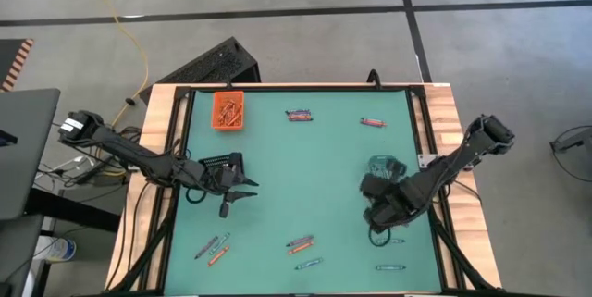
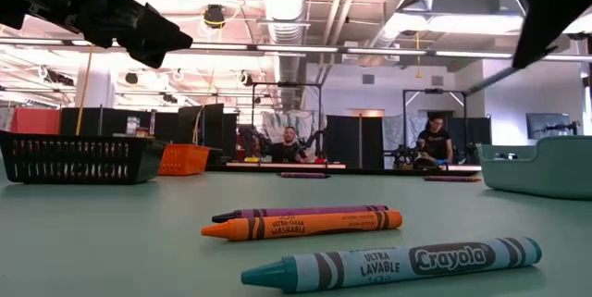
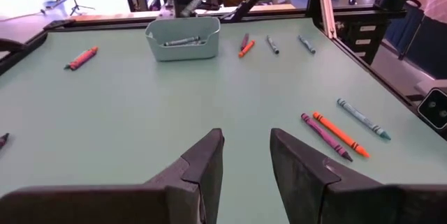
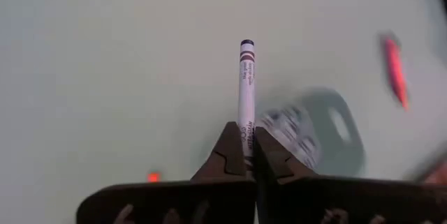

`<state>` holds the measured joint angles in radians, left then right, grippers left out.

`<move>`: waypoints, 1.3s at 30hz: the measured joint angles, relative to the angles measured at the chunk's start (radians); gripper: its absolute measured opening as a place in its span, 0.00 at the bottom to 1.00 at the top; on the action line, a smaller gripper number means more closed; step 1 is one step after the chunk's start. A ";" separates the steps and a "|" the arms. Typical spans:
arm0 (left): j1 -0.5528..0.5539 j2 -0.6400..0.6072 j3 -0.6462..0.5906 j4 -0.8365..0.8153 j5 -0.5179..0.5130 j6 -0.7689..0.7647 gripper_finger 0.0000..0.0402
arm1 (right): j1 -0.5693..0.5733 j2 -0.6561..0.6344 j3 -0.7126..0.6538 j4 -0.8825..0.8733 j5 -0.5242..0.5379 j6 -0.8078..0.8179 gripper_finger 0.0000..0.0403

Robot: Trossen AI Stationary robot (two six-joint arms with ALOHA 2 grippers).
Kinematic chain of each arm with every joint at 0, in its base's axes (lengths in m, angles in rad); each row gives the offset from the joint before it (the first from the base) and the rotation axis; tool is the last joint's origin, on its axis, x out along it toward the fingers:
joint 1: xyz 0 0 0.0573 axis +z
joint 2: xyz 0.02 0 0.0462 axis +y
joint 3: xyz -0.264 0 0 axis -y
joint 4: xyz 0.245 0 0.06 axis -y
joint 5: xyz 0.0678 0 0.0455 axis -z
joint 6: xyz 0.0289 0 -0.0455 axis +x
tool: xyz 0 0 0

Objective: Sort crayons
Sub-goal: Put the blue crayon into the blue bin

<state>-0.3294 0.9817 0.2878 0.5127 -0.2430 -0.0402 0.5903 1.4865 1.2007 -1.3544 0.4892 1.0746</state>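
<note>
Green matting covered the desk (image 1: pixel 305 177), and crayons lay scattered all over it. Up at the far edge sat an orange tray (image 1: pixel 228 110) with orange crayons inside, and near it a bundle of crayons (image 1: pixel 299 115) and a touching pair of crayons lay well apart on the mat. Down at the near side, a purple crayon (image 2: pixel 301 212) and an orange crayon (image 2: pixel 305 226) lay touching side by side, with a teal crayon (image 2: pixel 393 264) just in front of them in the low view. More lay to the near left (image 1: pixel 213 250) and the near right (image 1: pixel 389 266).

On the left, the left gripper (image 3: pixel 244 165) hovered over bare mat, fingers parted with nothing between them. A black tray (image 2: pixel 76 156) stood at the left side of the desk, just beside that arm.

Over on the right, the right gripper (image 4: pixel 246 151) was up above the mat, its fingers clamped onto a crayon (image 4: pixel 246 88) that stuck out straight ahead of them. A pale teal tray (image 3: pixel 182 39) sat near the right arm, with a few crayons in it. In the room behind, two people sat at distant benches.
</note>
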 joint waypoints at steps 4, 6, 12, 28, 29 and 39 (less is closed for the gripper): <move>0.000 0.000 0.000 0.000 -0.001 -0.001 0.27 | -0.005 0.007 -0.010 -0.134 -0.058 0.278 0.00; 0.000 0.000 0.000 -0.001 -0.001 -0.001 0.27 | -0.017 0.006 -0.030 -0.160 -0.082 0.381 0.00; 0.000 0.000 0.000 -0.003 -0.001 -0.007 0.27 | -0.080 0.005 -0.124 -0.183 -0.182 0.623 0.01; 0.000 0.000 0.000 -0.007 -0.008 -0.008 0.27 | -0.196 0.006 -0.209 -0.012 -0.176 0.495 0.14; 0.000 0.000 0.000 -0.007 -0.008 -0.008 0.27 | -0.196 0.006 -0.209 -0.013 -0.176 0.495 0.14; 0.000 0.000 0.000 -0.007 -0.008 -0.009 0.27 | -0.196 0.006 -0.203 0.030 -0.167 0.368 0.17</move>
<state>-0.3294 0.9814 0.2878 0.5053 -0.2508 -0.0490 0.3946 1.4921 0.9977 -1.3243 0.3225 1.4428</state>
